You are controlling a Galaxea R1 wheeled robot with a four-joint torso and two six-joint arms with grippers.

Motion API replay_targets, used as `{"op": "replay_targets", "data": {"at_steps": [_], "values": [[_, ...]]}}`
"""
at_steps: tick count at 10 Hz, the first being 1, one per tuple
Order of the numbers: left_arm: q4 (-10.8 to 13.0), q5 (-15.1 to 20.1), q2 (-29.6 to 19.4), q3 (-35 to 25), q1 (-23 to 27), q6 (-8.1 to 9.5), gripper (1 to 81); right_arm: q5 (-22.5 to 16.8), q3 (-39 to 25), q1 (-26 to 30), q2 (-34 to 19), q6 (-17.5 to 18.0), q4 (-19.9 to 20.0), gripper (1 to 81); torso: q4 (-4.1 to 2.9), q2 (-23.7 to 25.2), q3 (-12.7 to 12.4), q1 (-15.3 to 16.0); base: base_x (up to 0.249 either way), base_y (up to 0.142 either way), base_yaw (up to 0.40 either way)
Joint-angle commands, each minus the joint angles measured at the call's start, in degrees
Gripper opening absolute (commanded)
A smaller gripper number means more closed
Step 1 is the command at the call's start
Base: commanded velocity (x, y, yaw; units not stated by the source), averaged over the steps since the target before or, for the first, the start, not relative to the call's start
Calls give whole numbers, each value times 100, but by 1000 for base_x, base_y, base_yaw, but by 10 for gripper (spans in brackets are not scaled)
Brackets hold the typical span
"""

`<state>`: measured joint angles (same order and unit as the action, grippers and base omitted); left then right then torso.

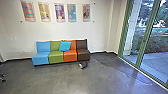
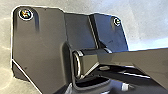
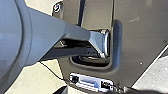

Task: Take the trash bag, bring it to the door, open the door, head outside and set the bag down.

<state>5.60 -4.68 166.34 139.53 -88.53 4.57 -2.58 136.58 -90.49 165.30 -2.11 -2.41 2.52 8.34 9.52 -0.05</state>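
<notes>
A small pale-and-dark thing (image 1: 83, 65) (perhaps the trash bag, though hard to make out) lies straight ahead, on the floor (image 1: 57, 78) right in front of the sofa's brown end (image 1: 83, 55). Its long axis is unclear, neither arm looks nearer, and what either holds, or how open its grasp is, I cannot tell.

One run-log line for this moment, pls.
Indoors | blue cushion on seat row | small unclear item on floor near brown seat | green-framed glass at right, paving outside

No text can be read; the wall posters (image 1: 60, 12) may bear some, too small to tell.
</notes>
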Motion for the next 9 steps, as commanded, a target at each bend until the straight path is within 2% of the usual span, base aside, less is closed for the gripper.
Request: {"op": "replay_targets", "data": {"at_steps": [1, 9], "values": [[29, 275, -30, -66, 270, -18, 811, -330, -80, 228, -21, -26, -49, 811, 0, 0, 0, 5, 207, 0, 0], [29, 275, -21, -66, 270, -18, 811, -330, -80, 255, -21, -26, -49, 811, 0, 0, 0, 5, 207, 0, 0]]}}
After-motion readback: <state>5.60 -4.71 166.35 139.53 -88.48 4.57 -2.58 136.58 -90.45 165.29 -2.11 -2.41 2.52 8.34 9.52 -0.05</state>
